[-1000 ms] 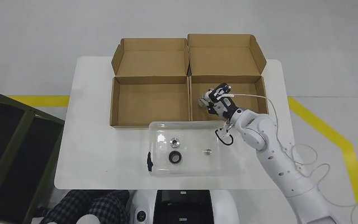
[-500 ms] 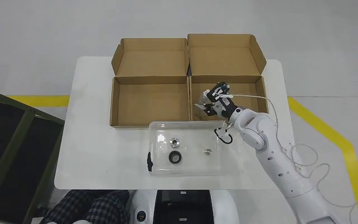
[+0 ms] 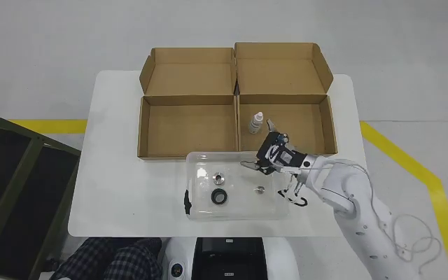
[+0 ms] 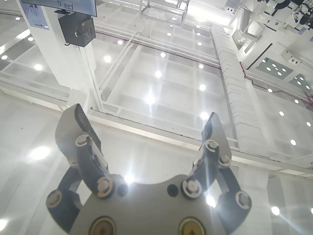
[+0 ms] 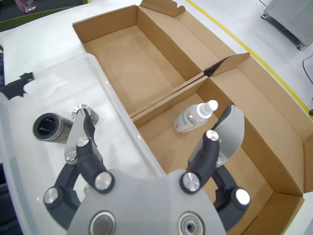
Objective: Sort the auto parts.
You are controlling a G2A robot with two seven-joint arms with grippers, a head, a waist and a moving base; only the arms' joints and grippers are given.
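The right gripper [image 3: 260, 154] [image 5: 157, 116] is hanging over the seam where the far rim of the clear plastic tray [image 3: 231, 155] [image 5: 107, 86] is meeting the near wall of the right cardboard box [image 3: 304, 133] [image 5: 244, 123]. Its jaws are standing wide apart and gripping nothing. One finger is hanging over the tray, the other over the box.

A white spray bottle [image 3: 256, 123] [image 5: 193, 119] is standing upright in the right cardboard box, close to the wall it is sharing with the left cardboard box [image 3: 187, 129] [image 5: 132, 57]. The bottle is sitting apart from the fingers.

Three parts are resting on the tray floor. A linear bearing [image 3: 220, 198] [image 5: 50, 128] with a dark bore is lying just beside a small round metal cap [image 3: 219, 177] [image 5: 91, 116], and in the wrist view one finger is partly covering that cap. A smaller metal piece [image 3: 261, 189] is sitting well apart from them. A black clip [image 3: 187, 203] [image 5: 17, 86] is gripping the tray's end.

Boxes and tray are sitting on a white table [image 3: 119, 175].

The left gripper [image 4: 144, 113] is pointing up at a ceiling, its jaws spread wide and carrying nothing.
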